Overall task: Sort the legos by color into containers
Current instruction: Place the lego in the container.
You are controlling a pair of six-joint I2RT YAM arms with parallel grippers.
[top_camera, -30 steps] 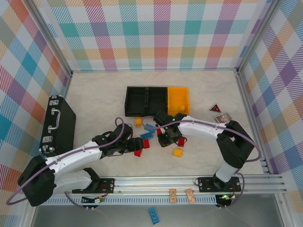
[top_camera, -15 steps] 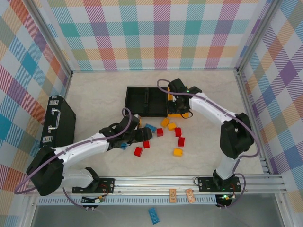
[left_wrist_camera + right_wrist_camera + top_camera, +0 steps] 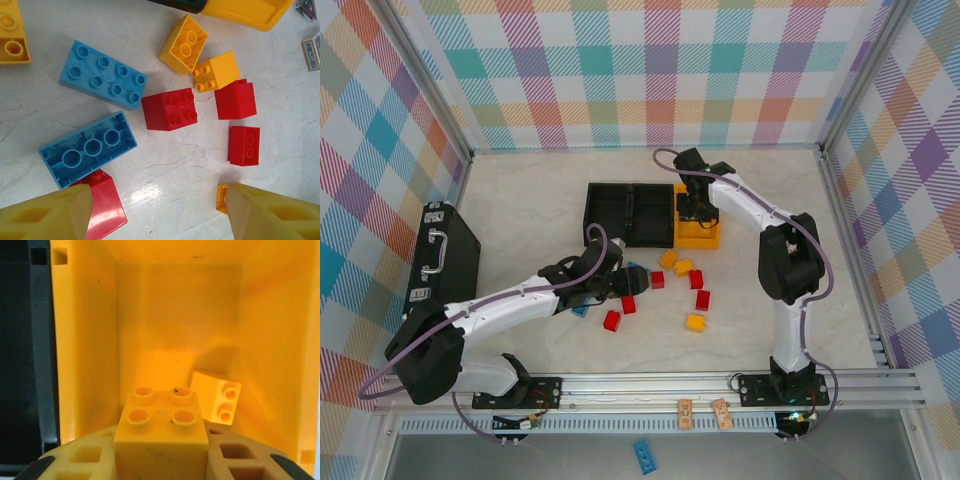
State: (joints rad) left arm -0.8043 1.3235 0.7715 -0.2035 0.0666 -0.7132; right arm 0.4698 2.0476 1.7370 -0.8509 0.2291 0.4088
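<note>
Early stage. Right gripper [image 3: 161, 460] clamped on yellow brick [image 3: 161, 425] over yellow bin [image 3: 90, 315]; one sorted brick [image 3: 216, 397] inside. Left gripper [image 3: 157, 205] spread, empty, above loose bricks [image 3: 169, 108]; black bins [image 3: 620, 212] look empty.

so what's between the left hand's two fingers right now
Left wrist view: a red brick beside one finger, the corner of a yellow brick beside the other, bare tabletop in the middle.

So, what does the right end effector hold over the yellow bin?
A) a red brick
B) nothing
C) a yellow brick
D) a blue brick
C: the right end effector is shut on a yellow four-stud brick above the yellow bin.
</note>
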